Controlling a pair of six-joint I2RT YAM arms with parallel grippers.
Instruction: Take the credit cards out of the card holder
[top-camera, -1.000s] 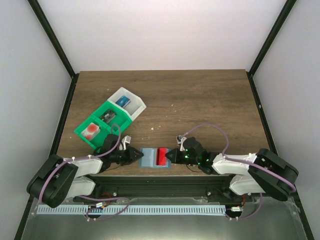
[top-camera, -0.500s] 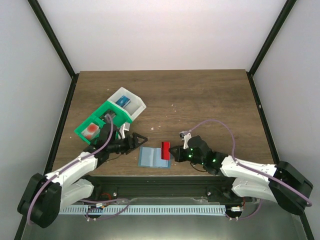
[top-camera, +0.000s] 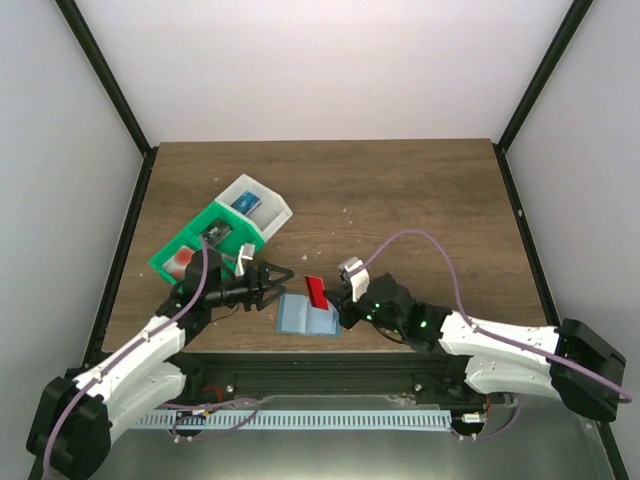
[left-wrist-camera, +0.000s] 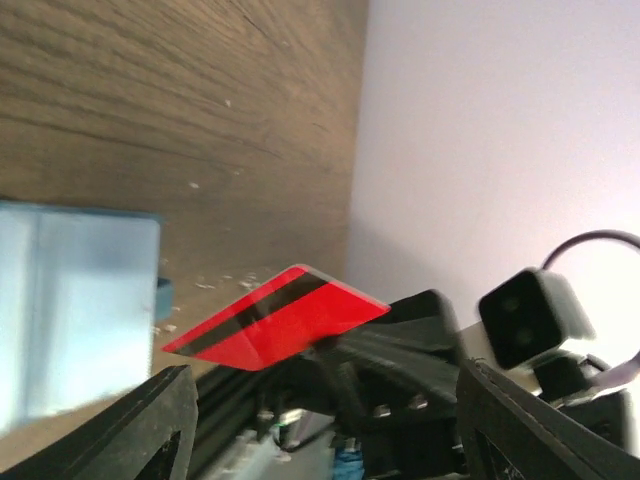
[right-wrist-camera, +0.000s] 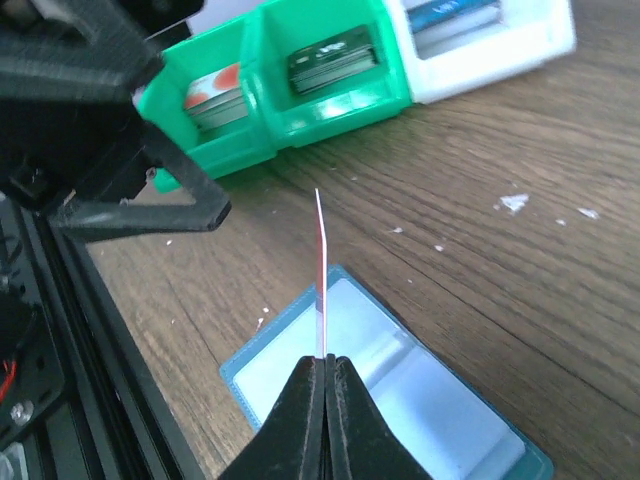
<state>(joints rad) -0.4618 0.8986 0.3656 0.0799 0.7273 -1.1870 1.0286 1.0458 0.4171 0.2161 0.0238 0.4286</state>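
Note:
The blue-teal card holder (top-camera: 300, 318) lies open and flat near the table's front edge, its pale inner pockets up (right-wrist-camera: 420, 400). My right gripper (top-camera: 338, 302) is shut on one credit card (top-camera: 315, 292) and holds it on edge above the holder. This card shows as a thin edge (right-wrist-camera: 321, 260) in the right wrist view. Its red face with a dark stripe (left-wrist-camera: 275, 318) shows in the left wrist view. My left gripper (top-camera: 284, 286) hangs open just left of the holder (left-wrist-camera: 70, 310), with nothing between its fingers (left-wrist-camera: 150, 420).
A green-and-white compartment tray (top-camera: 262, 232) with cards in its bins stands at the back left, close behind my left arm. It fills the top of the right wrist view as the tray (right-wrist-camera: 390, 95). The black frame rail (top-camera: 320, 362) runs along the front edge.
My left gripper let go of the holder's left edge, opened and rose. My right gripper lifted the red card out of the holder and tilted it up.

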